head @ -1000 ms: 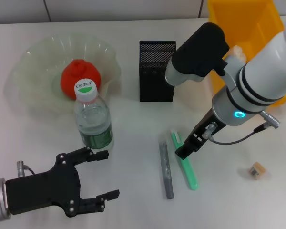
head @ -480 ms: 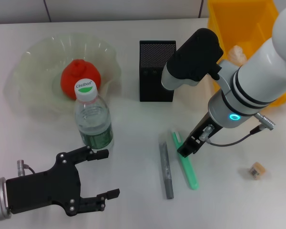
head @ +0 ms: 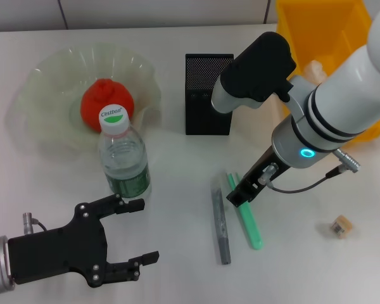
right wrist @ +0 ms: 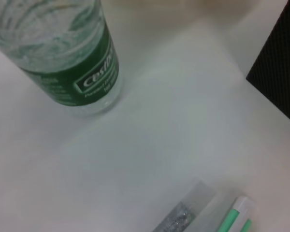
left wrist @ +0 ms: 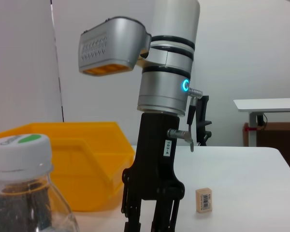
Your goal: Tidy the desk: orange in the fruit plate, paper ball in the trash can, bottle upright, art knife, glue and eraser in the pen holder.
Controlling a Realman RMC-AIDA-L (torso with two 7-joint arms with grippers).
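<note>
The orange [head: 106, 104] lies in the fruit plate [head: 44, 76]. The bottle [head: 123, 161] stands upright in front of the plate and also shows in the right wrist view [right wrist: 72, 53]. A grey art knife [head: 221, 225] and a green glue stick [head: 247, 218] lie side by side, both also in the right wrist view [right wrist: 183, 217] [right wrist: 237, 217]. My right gripper [head: 239, 195] hangs open just over the glue stick's far end. The eraser [head: 342, 225] lies to the right. The pen holder [head: 208, 94] stands behind. My left gripper [head: 149, 231] is open and empty near the bottle.
The yellow trash can [head: 332, 31] stands at the back right, partly behind my right arm; a pale wad [head: 311, 67] shows in it. In the left wrist view, my right gripper [left wrist: 150, 215] stands between the trash can [left wrist: 82, 159] and the eraser [left wrist: 204, 199].
My right arm has shifted a little to the left, bringing its gripper over the far end of the green glue stick. The left arm has not moved.
</note>
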